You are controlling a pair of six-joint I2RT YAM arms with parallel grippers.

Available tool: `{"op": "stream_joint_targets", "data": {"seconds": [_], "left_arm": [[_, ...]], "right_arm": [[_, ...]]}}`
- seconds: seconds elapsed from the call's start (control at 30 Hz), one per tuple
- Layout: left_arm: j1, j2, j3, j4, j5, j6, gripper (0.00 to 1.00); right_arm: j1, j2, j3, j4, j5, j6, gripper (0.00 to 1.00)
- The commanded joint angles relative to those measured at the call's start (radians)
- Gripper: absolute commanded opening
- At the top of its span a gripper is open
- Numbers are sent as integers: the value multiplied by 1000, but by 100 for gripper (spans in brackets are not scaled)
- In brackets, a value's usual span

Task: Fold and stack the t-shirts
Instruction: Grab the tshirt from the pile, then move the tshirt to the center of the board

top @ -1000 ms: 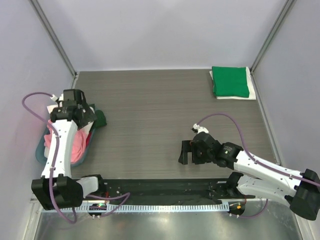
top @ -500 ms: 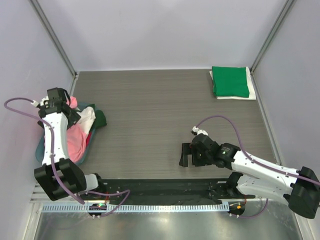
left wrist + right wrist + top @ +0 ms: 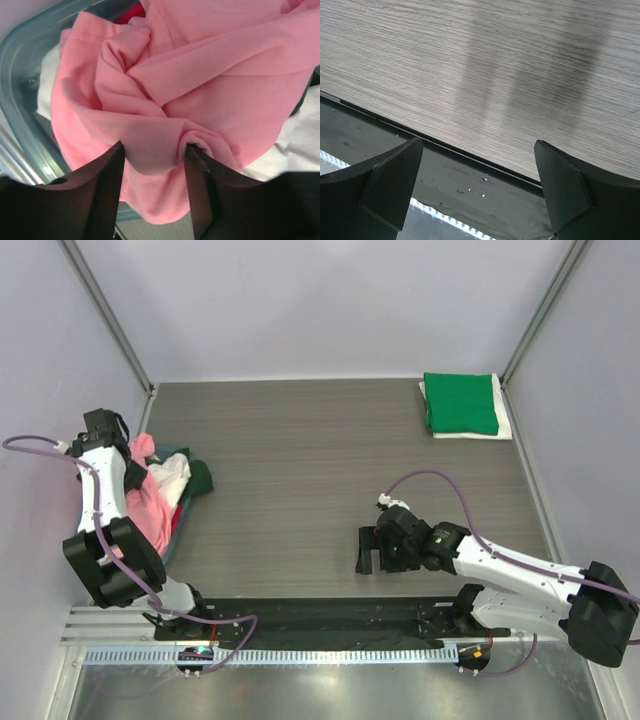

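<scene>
The left tool [image 3: 155, 147] is pinching a fold of the salmon-pink t-shirt [image 3: 210, 75] in the teal tub [image 3: 20, 65] at the surface's [image 3: 300, 460] left edge, likely needing a lift out next, while the right tool [image 3: 479, 144] is hanging released.

Desk [image 3: 300, 440]: grey-brown wood-grain top, grain running side to side. Pale lavender-white walls [image 3: 320, 300] close it in at far, left and right sides. Grey metal corner posts [image 3: 105, 315] rise from both far corners. Black strip [image 3: 330, 615] along near edge; white toothed rail [image 3: 330, 655] just below; brushed metal sheet [image 3: 330, 695] beneath. Light soft, even; faint blurred shadows on desk.
</scene>
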Motion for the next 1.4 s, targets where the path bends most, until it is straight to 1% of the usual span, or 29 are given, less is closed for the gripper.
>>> {"op": "stream_joint_targets", "data": {"seconds": [0.0,0.07,0.1,0.13,0.27,0.3,0.37,0.43,0.47,0.5,0.53,0.57,0.6,0.63,0.7,0.77,0.87,0.9,0.93,0.97,1.0,1.03,1.07,1.1,1.13,1.17,1.23,1.27,1.37], "left_arm": [[24,22,39,41,55,-22,47],[25,28,48,44,74,-22,26],[25,31,58,35,84,-20,7],[27,27,90,26,86,-22,0],[22,-30,207,-2,162,-48,0],[15,-42,241,-12,217,-68,0],[-13,-70,371,-26,279,-80,0],[-102,-70,475,-40,339,-71,0],[-137,-55,612,-49,354,-65,0],[-205,-40,682,-67,380,-57,0],[-240,-26,762,-71,443,-43,0],[-275,-4,889,-72,465,-24,0],[-345,-1,946,-58,494,-16,0],[-381,-7,973,-34,546,-13,0],[-462,-65,970,70,603,-20,0],[-481,-130,906,144,643,-63,0],[-481,-275,711,269,641,-85,0],[-481,-352,654,291,659,-104,0],[-481,-384,505,317,685,-120,0],[-481,-418,434,343,722,-137,0],[-482,-446,351,371,785,-170,2],[-485,-495,213,376,819,-177,11],[-488,-521,135,377,842,-168,39],[-490,-547,71,370,853,-157,52],[-488,-614,-31,351,819,-140,65],[-490,-644,-68,304,783,-134,84],[-490,-705,-128,267,685,-119,98],[-490,-743,-160,230,660,-114,100],[-491,-757,-208,164,612,-117,100]], "right_arm": [[5,-16,37,28,-14,-9,100],[5,-26,30,27,-14,-4,100],[5,-31,24,28,-16,-2,100],[5,-33,20,25,-16,-1,100],[5,-47,1,28,-14,10,100],[5,-48,-1,28,-13,11,100],[5,-47,0,37,-9,13,100],[5,-45,11,39,0,12,100],[5,-43,36,36,0,7,100],[6,-45,49,34,35,4,100],[6,-48,68,28,41,1,100],[5,-51,109,24,53,-8,100],[5,-54,129,18,66,-13,100],[5,-60,151,5,95,-19,100],[5,-66,209,-10,128,-36,100],[6,-82,253,-33,181,-45,100],[5,-111,292,-71,257,-56,100],[5,-123,298,-85,283,-55,100],[5,-137,301,-108,308,-42,100],[5,-175,300,-116,367,-36,100],[5,-195,295,-121,392,-28,100],[5,-215,287,-127,418,-19,100],[5,-253,277,-127,434,-6,100],[5,-264,272,-130,457,4,100],[5,-278,269,-133,461,7,100],[5,-283,261,-133,462,13,100],[5,-278,257,-142,454,15,100],[5,-271,255,-145,451,19,100],[5,-225,254,-141,434,25,100]]}}
